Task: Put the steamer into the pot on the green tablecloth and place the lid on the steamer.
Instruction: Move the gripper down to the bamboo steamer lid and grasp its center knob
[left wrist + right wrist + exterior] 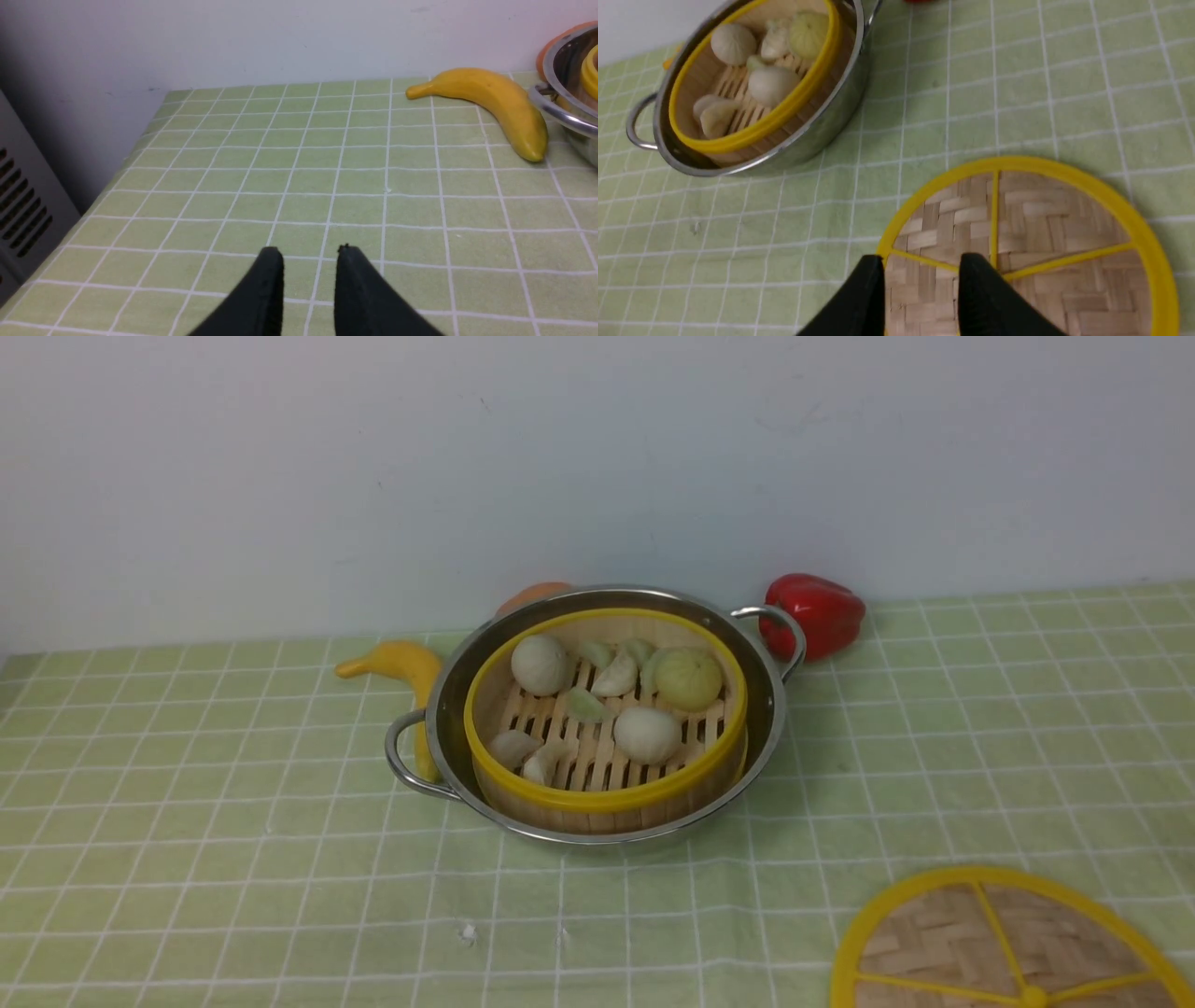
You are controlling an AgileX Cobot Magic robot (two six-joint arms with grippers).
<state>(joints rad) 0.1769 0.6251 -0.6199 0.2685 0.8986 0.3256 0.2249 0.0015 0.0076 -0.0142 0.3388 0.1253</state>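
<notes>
The steamer [607, 800], a bamboo basket with a yellow rim holding pale buns and dumplings, sits inside the steel pot [764, 700] in the middle of the green tablecloth [233, 821]. The lid [943, 943], a woven disc with yellow spokes, lies flat on the cloth at the front right, cut off by the frame. Neither gripper shows in the front view. In the right wrist view my right gripper [922, 261] hovers open over the lid [1045, 219], one finger hiding its centre knob. My left gripper [309, 252] is open over bare cloth, away from the pot [567, 116].
A yellow banana [401, 663] lies against the pot's left side. A red pepper [817, 611] stands by the wall at the back right, and an orange thing [532, 595] peeks out behind the pot. The cloth's left edge [135, 144] drops off beside a grey vented panel [23, 205].
</notes>
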